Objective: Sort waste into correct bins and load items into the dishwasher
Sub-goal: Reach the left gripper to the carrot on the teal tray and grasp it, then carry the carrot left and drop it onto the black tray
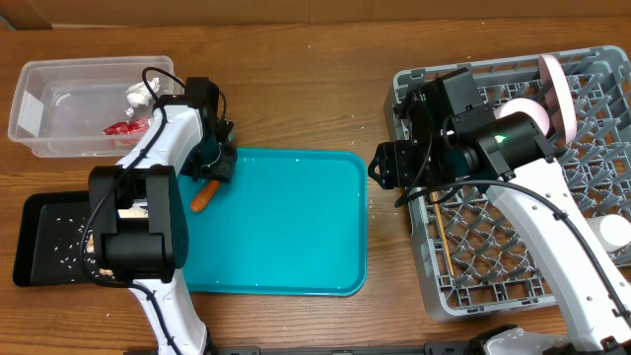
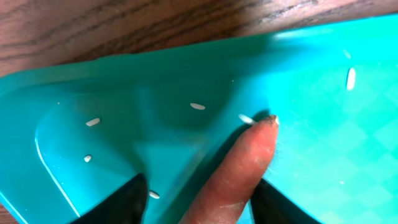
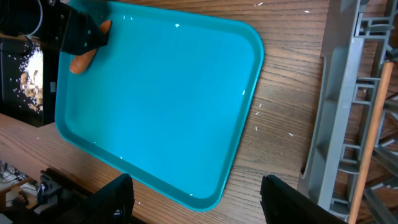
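A small orange carrot (image 1: 204, 197) lies at the left end of the teal tray (image 1: 286, 227). My left gripper (image 1: 215, 168) is open and straddles its upper end. In the left wrist view the carrot (image 2: 239, 165) touches the right finger, with a gap to the left finger, between the jaws (image 2: 199, 186). My right gripper (image 1: 385, 166) is open and empty above the table between the tray and the grey dish rack (image 1: 473, 286); its jaws show in the right wrist view (image 3: 198, 186). The clear tub (image 1: 39, 138) holds the red wrapper (image 1: 121, 128) and white tissue (image 1: 138, 94).
The black tray (image 1: 39, 247) at the left holds rice and beige scraps. The rack holds an upright plate (image 1: 560, 94), bowls (image 1: 527, 113) and chopsticks (image 1: 441, 237). Rice grains (image 2: 198, 106) lie on the teal tray and on the table by the rack.
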Controlling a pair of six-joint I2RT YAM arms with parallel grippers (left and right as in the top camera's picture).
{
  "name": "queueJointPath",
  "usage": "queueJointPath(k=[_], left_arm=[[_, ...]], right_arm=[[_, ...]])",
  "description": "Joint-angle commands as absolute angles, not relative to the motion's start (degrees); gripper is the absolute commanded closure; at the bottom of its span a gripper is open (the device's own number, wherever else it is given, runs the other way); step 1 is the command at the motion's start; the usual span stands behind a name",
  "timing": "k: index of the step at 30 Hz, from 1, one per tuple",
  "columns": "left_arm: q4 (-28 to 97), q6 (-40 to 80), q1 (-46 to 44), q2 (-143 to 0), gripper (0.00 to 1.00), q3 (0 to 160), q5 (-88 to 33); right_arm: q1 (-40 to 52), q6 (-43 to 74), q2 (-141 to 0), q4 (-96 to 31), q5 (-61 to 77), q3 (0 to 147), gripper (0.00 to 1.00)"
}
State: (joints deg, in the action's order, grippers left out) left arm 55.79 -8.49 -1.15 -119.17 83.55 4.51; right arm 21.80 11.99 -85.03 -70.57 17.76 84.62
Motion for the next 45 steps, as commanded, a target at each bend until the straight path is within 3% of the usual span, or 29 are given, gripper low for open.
queueJointPath(k=[1,6,9,14,19,27,35,45], left_arm=[[56.3,-6.6,-1.2,-121.5,0.56,82.2,4.9],[58.0,-5.7,-1.2,-121.5,0.66,82.2,4.9],[59.2,-5.5,-1.2,-121.5,0.8,82.2,4.9],[60.2,-5.5,-1.2,-121.4,0.83,82.2,4.9],[62.2,-4.2,-1.2,-121.4,0.95,82.8,4.9],[72.6,2.6,-1.2,-119.5,0.96,92.1,6.0],[74.5,9.7,0.3,-106.8,0.96,91.7,7.1],[73.3,19.2,17.6,-98.4,0.96,90.3,8.4]], right_arm=[[22.0,12.0,-85.0,-70.4,18.1,84.4,0.32],[22.0,12.0,-85.0,-70.6,18.1,84.4,0.32],[22.0,12.0,-85.0,-70.6,18.1,84.4,0.32],[22.0,12.0,-85.0,-70.6,18.1,84.4,0.32],[22.0,12.0,-85.0,-70.6,18.1,84.4,0.32],[22.0,12.0,-85.0,-70.7,18.1,84.4,0.32],[22.0,12.0,-85.0,-71.5,18.0,84.4,0.31],[22.0,12.0,-85.0,-71.4,17.4,84.4,0.32]])
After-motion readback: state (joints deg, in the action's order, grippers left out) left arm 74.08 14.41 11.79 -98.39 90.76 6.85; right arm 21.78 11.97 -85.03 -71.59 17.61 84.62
